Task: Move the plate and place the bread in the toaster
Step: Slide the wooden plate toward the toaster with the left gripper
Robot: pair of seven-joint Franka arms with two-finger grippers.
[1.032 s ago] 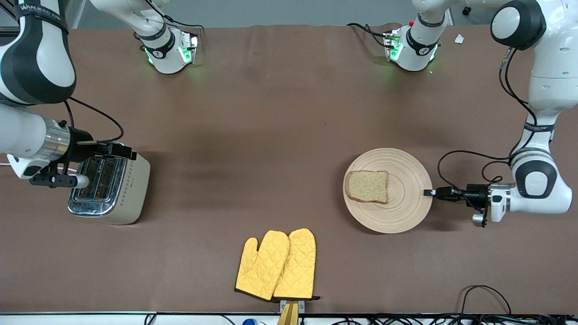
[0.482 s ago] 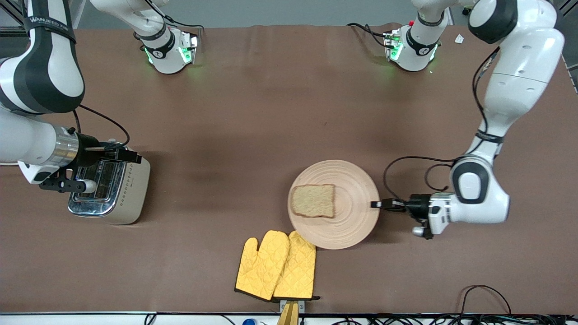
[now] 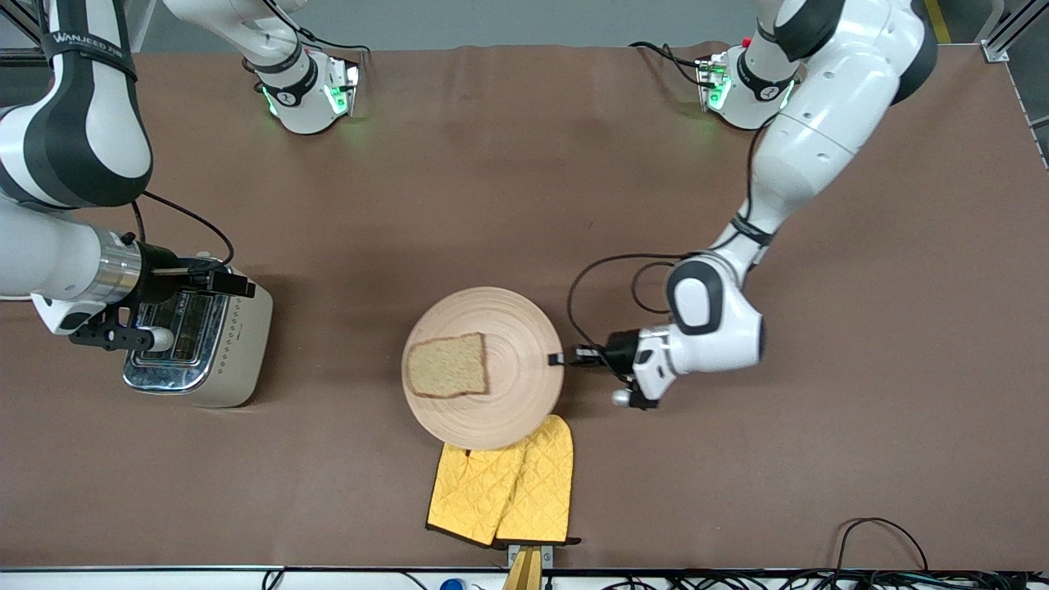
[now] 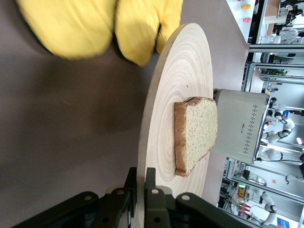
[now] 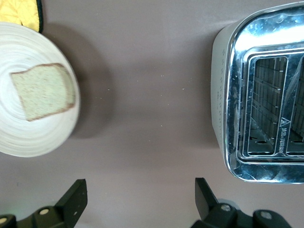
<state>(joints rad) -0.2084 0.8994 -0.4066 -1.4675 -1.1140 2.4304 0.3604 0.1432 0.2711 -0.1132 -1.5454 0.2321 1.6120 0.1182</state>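
The light-wood plate is near the table's middle with the slice of bread lying flat on it. My left gripper is shut on the plate's rim at the side toward the left arm's end; in the left wrist view its jaws pinch the rim of the plate below the bread. The cream toaster stands at the right arm's end, slots empty. My right gripper is open and empty over the toaster's edge; the right wrist view shows the gripper, the toaster, the plate and the bread.
Two yellow oven mitts lie near the front table edge; the plate's rim overlaps their tips. They also show in the left wrist view. Cables lie at the front edge toward the left arm's end.
My left gripper has carried the plate with the bread toward the toaster's end of the table, and its rim now overlaps the mitts. The right arm has stayed by the toaster.
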